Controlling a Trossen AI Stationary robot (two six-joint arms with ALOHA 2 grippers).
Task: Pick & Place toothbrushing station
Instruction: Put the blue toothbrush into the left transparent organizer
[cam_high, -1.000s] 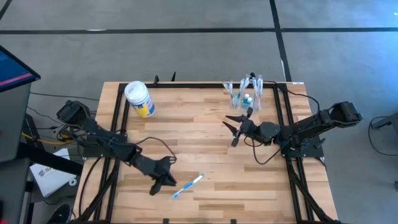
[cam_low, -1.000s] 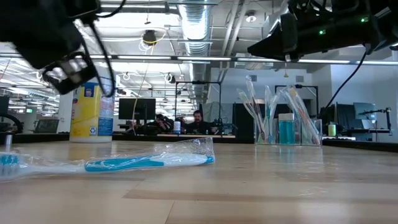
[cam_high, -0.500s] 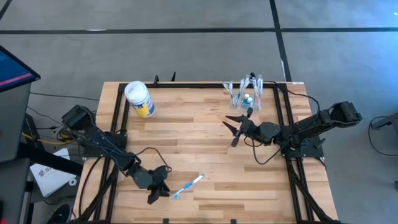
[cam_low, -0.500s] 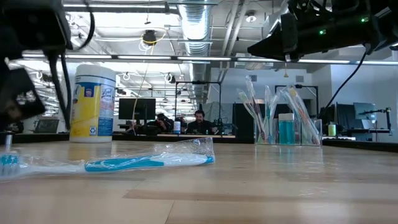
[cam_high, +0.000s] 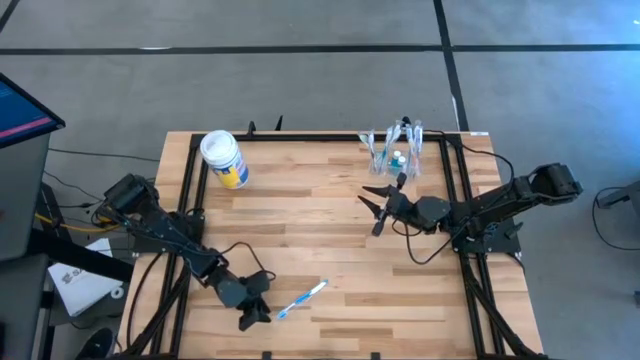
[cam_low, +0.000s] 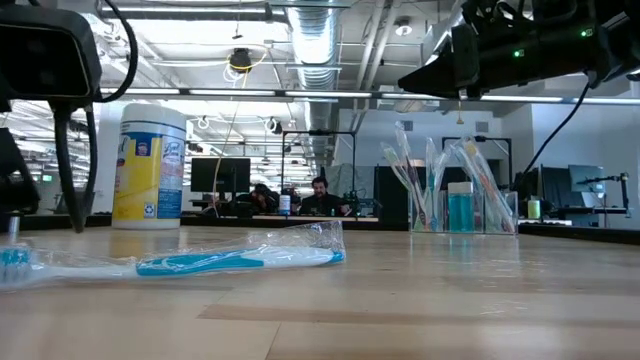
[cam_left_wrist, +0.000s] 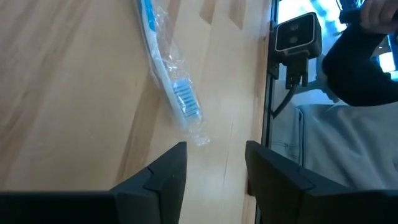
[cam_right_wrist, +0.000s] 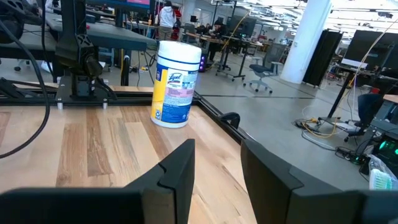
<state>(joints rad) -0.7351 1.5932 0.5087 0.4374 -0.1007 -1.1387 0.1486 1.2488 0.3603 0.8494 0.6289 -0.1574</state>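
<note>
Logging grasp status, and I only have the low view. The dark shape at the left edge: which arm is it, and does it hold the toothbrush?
Observer: That is the left hand, open with nothing in it; the wrapped toothbrush lies on the table just ahead of it.
Operator: And the other arm?
Observer: The right hand hangs open and empty over mid-table, just in front of the clear cup.

A light wooden slatted table edged by a black frame carries three things. A white-lidded yellow-and-blue canister stands upright near the far left corner, and a clear plastic cup holding toothbrushes stands near the far right corner. A blue toothbrush in clear wrap lies flat near the front edge.
</note>
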